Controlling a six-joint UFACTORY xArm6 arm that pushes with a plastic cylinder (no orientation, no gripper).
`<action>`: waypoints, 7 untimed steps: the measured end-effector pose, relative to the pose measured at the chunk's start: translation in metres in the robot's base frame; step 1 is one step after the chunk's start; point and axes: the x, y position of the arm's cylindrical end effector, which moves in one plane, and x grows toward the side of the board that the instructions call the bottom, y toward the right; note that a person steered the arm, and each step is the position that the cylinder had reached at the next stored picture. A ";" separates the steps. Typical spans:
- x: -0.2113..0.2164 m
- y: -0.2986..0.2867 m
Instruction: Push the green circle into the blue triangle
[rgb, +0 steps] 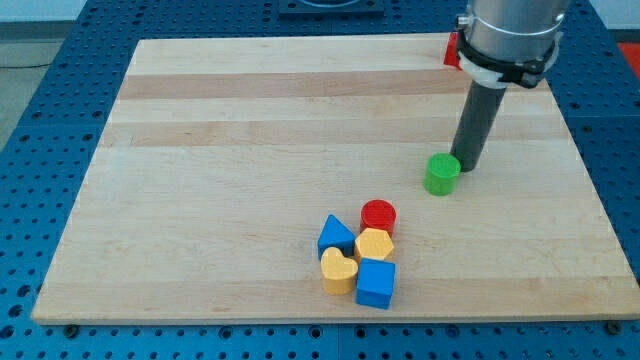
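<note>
The green circle (441, 174) lies on the wooden board (250, 150) right of centre. My tip (467, 165) touches the board just to the right of and slightly above the green circle, right against it. The blue triangle (335, 236) sits lower and to the left, at the left of a tight cluster of blocks near the view's bottom centre.
The cluster also holds a red circle (378, 214), a yellow hexagon (375, 244), a yellow heart (338, 270) and a blue cube (376, 283). A red block (452, 50) shows partly behind the arm at the board's top right edge.
</note>
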 end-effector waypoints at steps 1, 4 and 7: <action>0.005 -0.020; 0.017 -0.015; 0.030 -0.115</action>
